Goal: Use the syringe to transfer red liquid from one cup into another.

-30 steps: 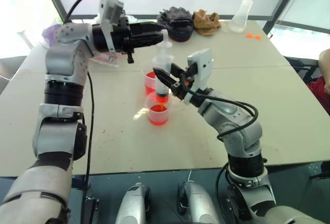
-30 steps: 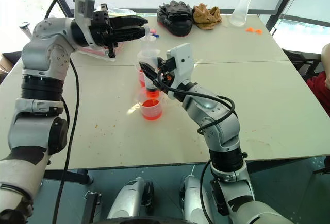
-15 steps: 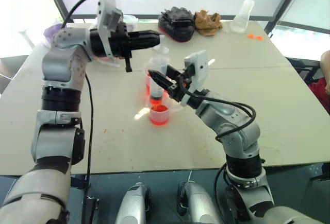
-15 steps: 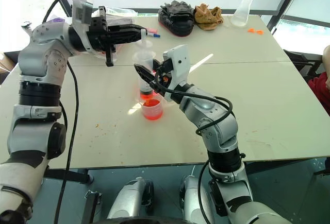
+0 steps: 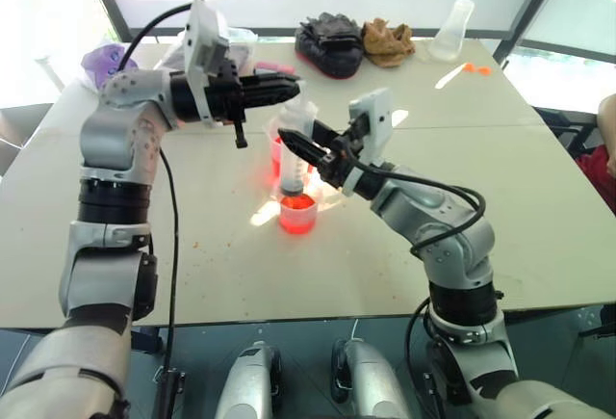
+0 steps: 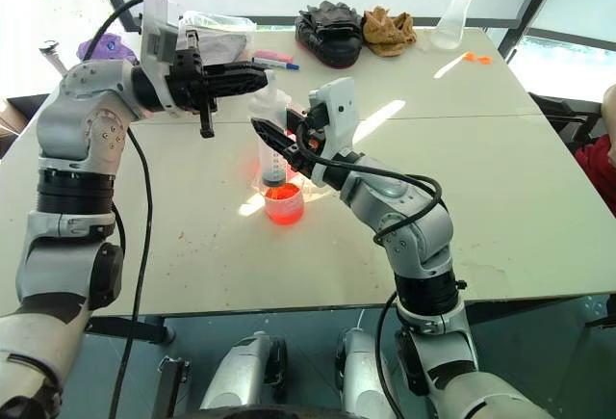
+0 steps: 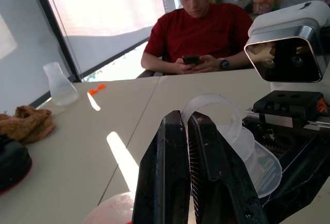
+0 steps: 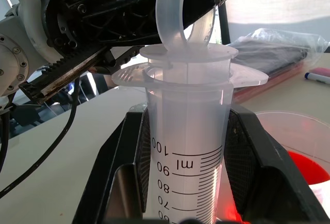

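syringe: we are seeing the syringe standing upright over the short cup, tip down toward the red liquid; barrel looking mostly clear, plunger pushed far in.
right gripper: we are seeing the right gripper clamping the syringe barrel, one of its fingers sitting on each side of the barrel, just under the flange; scale marks facing the wrist camera.
left gripper: we are seeing the left gripper reaching level across from the robot's left, its fingers pressed together, tips sitting at the plunger's top ring; the ring is showing right behind the fingertips in the left wrist view, and we cannot tell if they are pinching it or just touching.
short cup: standing on the tabletop directly under the syringe, holding red liquid low in it.
beaker: we are seeing the taller beaker just behind the short cup, partly hidden by the syringe and right fingers, red showing inside.
far edge: a clear flask, a black glove and a tan cloth lying well apart from the cups; a small orange piece near the flask.
person: a person in a red shirt is sitting past the tabletop, looking at a phone.
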Motion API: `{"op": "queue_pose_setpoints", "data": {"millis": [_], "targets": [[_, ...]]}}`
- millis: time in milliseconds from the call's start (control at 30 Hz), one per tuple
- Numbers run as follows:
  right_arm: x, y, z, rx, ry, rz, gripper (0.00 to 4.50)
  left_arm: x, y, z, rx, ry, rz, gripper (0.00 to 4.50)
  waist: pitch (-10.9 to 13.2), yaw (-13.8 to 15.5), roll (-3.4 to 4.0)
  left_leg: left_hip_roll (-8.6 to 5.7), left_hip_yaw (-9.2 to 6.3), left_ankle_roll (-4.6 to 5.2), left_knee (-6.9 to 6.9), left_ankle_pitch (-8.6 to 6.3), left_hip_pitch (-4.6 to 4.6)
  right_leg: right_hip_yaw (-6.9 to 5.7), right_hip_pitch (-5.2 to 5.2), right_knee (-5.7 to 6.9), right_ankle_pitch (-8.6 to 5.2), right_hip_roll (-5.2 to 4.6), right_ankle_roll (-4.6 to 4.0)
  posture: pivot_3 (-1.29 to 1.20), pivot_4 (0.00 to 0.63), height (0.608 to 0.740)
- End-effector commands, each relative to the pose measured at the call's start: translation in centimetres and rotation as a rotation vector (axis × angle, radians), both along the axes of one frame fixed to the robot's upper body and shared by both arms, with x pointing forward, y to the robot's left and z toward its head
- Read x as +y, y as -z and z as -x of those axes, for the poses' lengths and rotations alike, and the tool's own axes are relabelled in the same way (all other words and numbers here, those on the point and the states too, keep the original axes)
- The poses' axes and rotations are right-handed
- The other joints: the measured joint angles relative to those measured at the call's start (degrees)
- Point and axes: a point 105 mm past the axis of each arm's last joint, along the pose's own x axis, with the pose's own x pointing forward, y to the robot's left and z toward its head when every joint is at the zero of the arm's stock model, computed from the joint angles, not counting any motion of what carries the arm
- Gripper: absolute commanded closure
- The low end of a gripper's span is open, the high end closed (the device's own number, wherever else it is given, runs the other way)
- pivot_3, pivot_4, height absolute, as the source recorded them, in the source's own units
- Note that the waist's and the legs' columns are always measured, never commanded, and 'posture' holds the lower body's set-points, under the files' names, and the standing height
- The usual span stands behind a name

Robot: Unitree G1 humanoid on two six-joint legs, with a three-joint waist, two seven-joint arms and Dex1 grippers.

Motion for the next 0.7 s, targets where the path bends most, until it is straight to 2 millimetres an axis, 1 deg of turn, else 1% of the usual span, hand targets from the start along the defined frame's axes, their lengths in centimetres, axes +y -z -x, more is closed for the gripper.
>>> {"op": "queue_pose_setpoints", "data": {"millis": [33,100,167,233,300,333,400,467,500,533,600,633,667,700], "targets": [[-2.4,-5.2,0.0,-0.176,0.091,-0.100,3.09,-1.2,2.1,0.9,0.064,0.084,-0.051,4.48,0.0,0.0,0.00,0.00,0.00,0.00,0.00,0.00,0.00,0.00,0.00,0.00,0.00,0.00,0.00,0.00,0.150,0.740],[-2.4,-5.3,0.1,-0.181,0.091,-0.097,3.09,-1.2,1.9,0.8,0.084,0.088,-0.037,3.85,0.0,0.0,0.00,0.00,0.00,0.00,0.00,0.00,0.00,0.00,0.00,0.00,0.00,0.00,0.00,0.00,0.150,0.740],[-2.3,-5.3,0.1,-0.186,0.090,-0.093,3.09,-1.2,1.7,0.8,0.091,0.089,-0.032,3.31,0.0,0.0,0.00,0.00,0.00,0.00,0.00,0.00,0.00,0.00,0.00,0.00,0.00,0.00,0.00,0.00,0.150,0.740],[-2.3,-5.4,0.2,-0.193,0.088,-0.087,3.09,-1.1,1.4,0.6,0.079,0.077,-0.027,2.87,0.0,0.1,0.00,-0.01,0.00,0.00,0.00,0.00,0.00,0.00,0.00,0.00,0.00,-0.01,0.00,0.00,0.150,0.740],[-2.3,-5.6,0.3,-0.200,0.087,-0.089,3.09,-0.6,0.0,0.1,0.069,0.030,0.039,2.37,0.0,0.0,0.00,-0.01,0.00,0.00,0.00,0.00,-0.01,-0.01,0.00,-0.01,0.00,-0.02,0.00,0.00,0.150,0.740],[-2.3,-5.9,0.3,-0.205,0.089,-0.092,3.09,0.0,-0.7,0.1,0.078,0.018,0.064,2.15,0.0,0.0,0.02,-0.01,0.00,0.00,0.00,0.00,-0.01,0.00,0.00,-0.01,0.00,-0.02,0.00,0.00,0.150,0.740],[-2.6,-6.6,0.2,-0.220,0.097,-0.099,3.09,1.9,-2.5,0.1,0.080,-0.023,0.118,2.15,0.0,-0.4,0.02,-0.01,0.02,0.00,0.00,0.00,0.00,0.01,-0.04,0.02,0.00,0.02,0.00,0.00,0.150,0.740],[-2.9,-7.2,0.2,-0.228,0.103,-0.113,3.09,3.1,-3.6,0.1,0.085,-0.060,0.163,2.15,0.0,-0.5,0.03,0.02,0.02,0.00,-0.01,0.00,0.00,0.06,-0.08,0.03,0.00,0.11,0.00,0.00,0.150,0.740],[-3.3,-8.1,0.1,-0.227,0.106,-0.146,3.09,4.3,-4.2,0.2,0.096,-0.090,0.200,2.15,0.0,-0.4,0.03,0.02,0.00,0.00,-0.01,0.00,0.00,0.06,-0.07,0.02,0.00,0.15,0.00,0.00,0.150,0.740],[-3.6,-8.6,0.1,-0.225,0.106,-0.169,3.09,5.2,-4.6,0.3,0.102,-0.108,0.225,2.15,0.0,-0.4,0.03,0.06,-0.02,0.00,-0.01,0.00,0.00,0.06,-0.08,0.03,0.00,0.16,-0.01,0.00,0.150,0.740],[-4.2,-10.1,0.1,-0.196,0.086,-0.258,3.09,7.4,-4.9,0.7,0.141,-0.159,0.276,2.15,0.0,-0.3,0.03,0.08,-0.02,0.00,-0.02,0.00,0.01,0.07,-0.07,0.03,0.00,0.15,-0.01,0.00,0.150,0.740],[-4.3,-10.5,0.2,-0.175,0.068,-0.296,3.09,8.1,-4.8,1.1,0.161,-0.171,0.291,2.15,0.0,-0.3,0.03,0.10,-0.02,-0.01,-0.02,0.00,0.01,0.07,-0.06,0.03,0.00,0.14,-0.01,0.00,0.150,0.740],[-4.7,-11.2,0.3,-0.141,0.040,-0.366,3.09,8.8,-4.6,1.3,0.179,-0.196,0.306,2.15,0.0,-0.3,0.04,0.11,-0.01,-0.01,-0.02,0.00,0.02,0.07,-0.05,0.02,0.01,0.13,-0.01,0.00,0.150,0.740],[-5.4,-11.9,0.2,-0.103,0.025,-0.429,3.09,9.5,-4.2,1.6,0.195,-0.228,0.308,2.15,0.0,-0.3,0.04,0.12,-0.01,-0.01,-0.02,0.00,0.02,0.09,-0.05,0.04,0.01,0.12,-0.01,0.00,0.150,0.740]]}}
